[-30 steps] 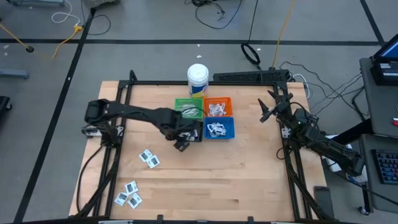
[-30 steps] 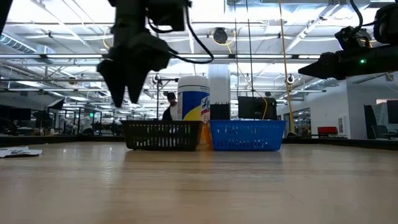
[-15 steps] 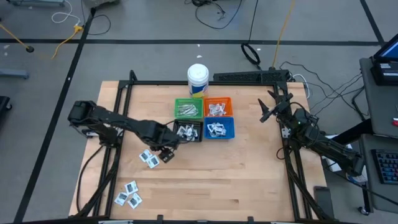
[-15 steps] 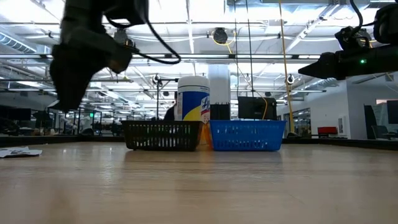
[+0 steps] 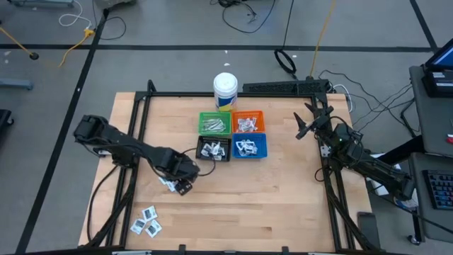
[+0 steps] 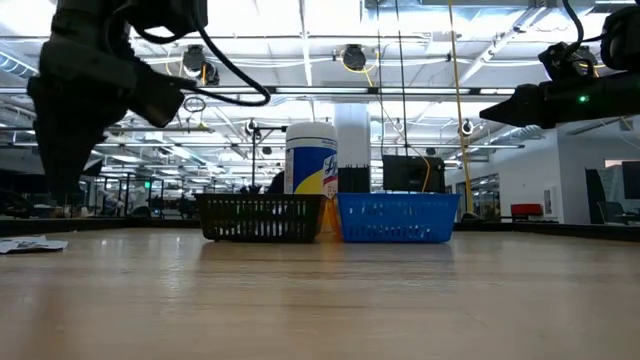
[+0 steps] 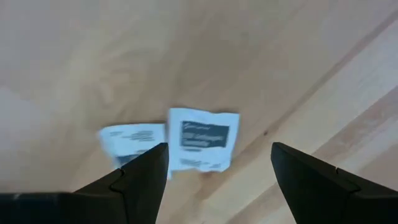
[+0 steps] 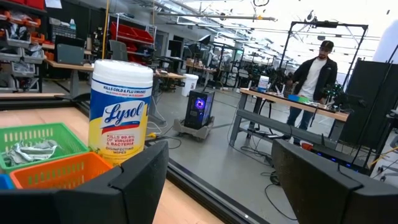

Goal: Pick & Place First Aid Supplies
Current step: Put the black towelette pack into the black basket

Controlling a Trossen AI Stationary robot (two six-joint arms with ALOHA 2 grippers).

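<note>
Sachets [image 7: 204, 139] flat on wood, side by side, print upright, left gripper [image 7: 214, 180] jaws spread, empty.

Left arm swings away from the black bin [image 5: 214, 149] at frame centre, down and toward the lower left of the high view. Left gripper [image 5: 184, 185] now sits over the pair of white packets [image 5: 168, 183] left of centre; a second ago it was at the bin's lower-left edge. In the low view the gripper [image 6: 62, 170] slides from upper centre-left to the far left edge and drops lower. Fingers [image 7: 140, 177] spread apart, same gap throughout, one packet [image 7: 202, 139] framed between them, the other partly behind the left finger.
</note>
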